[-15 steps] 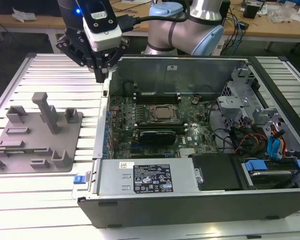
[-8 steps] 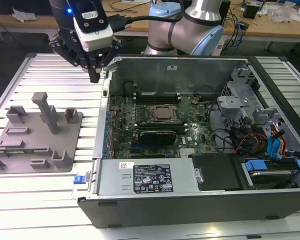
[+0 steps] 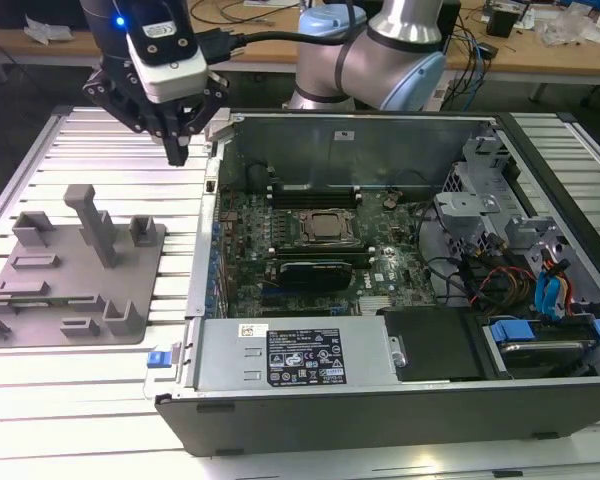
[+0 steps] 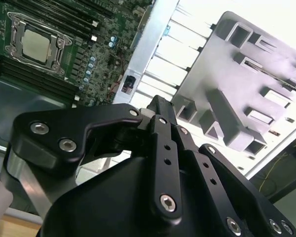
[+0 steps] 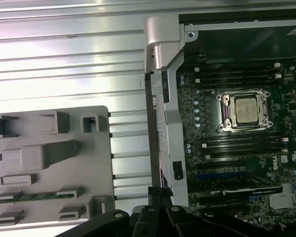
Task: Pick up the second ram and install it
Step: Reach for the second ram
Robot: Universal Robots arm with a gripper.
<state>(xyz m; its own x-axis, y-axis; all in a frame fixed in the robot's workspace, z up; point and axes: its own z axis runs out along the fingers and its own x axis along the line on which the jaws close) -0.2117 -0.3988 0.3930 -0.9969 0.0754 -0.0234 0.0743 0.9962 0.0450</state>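
One ram point(image 5: 34, 196), one claw point(image 3: 177, 150)

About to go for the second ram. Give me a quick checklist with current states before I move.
1. Thin green ram stick lies in the grey plastic fixture plate: ok.
2. End effector carries nothing: ok.
3. End effector opened for a grasp: not ok, it is shut.
4. End effector above the stick: not ok; it hangs over the slatted metal table, between the fixture and the open computer case.
5. Free long black memory slot beside the square silver processor: ok.
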